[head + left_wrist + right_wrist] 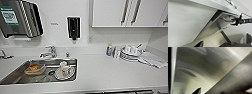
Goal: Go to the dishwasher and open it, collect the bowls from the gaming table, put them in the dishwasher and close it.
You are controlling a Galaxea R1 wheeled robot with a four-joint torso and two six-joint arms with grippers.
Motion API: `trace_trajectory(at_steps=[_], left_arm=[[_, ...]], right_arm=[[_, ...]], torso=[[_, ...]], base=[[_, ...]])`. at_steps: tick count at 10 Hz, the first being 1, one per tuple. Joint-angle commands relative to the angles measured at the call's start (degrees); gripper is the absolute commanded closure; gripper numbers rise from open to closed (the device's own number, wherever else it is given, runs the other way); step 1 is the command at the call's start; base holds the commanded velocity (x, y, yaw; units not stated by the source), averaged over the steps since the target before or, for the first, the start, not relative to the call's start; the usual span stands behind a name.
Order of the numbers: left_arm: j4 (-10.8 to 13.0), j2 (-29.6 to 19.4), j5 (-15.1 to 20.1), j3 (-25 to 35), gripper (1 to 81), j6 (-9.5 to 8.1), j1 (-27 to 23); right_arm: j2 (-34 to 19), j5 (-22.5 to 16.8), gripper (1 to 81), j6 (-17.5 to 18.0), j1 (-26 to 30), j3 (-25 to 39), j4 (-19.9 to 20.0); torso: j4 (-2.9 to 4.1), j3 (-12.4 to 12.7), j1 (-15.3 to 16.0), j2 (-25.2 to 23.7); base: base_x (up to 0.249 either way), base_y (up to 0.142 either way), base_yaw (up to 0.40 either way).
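Dishwasher (120, 92): seemingly the dark strip cut off at the near edge, under the smooth white counter (105, 70). The steel sink (15, 72) to the left holds dishes. Left wrist view: a flat panel tilted beside a dark gap. Right wrist view: blurred brushed steel, close up. I cannot tell how either gripper's jaws stand.

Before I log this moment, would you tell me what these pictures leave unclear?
- Dishwasher: head view, just a dark strip at the bottom edge; cut off, so door state unknown.
- Stacked dishes on the counter: head view, too blurred to count.
- Items in the sink: head view, blurred, kinds uncertain.
- Right wrist view: brushed metal surface too close to identify.
- Both grippers: fingers not readable.
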Motion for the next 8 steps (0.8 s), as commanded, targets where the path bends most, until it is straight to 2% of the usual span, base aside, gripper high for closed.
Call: trace_trajectory(at_steps=[1, 8], left_arm=[[1.0, -1.8, 0.9, 0.6, 1.0, 0.32, -3.4], [1.0, -0.4, 0.9, -1.1, 1.0, 0.23, -2.7]], right_arm=[[-0.1, -17.1, 1.0, -2.7, -3.7, 1.2, -7.8], [1.4, -14.6, 1.0, -3.2, -7.9, 0.5, -10.8]], torso=[[0.0, 0.0, 0.0, 0.0], [-0.02, 0.1, 0.0, 0.0]], base=[[0.0, 0.0, 0.0], [0.0, 0.0, 0.0]])
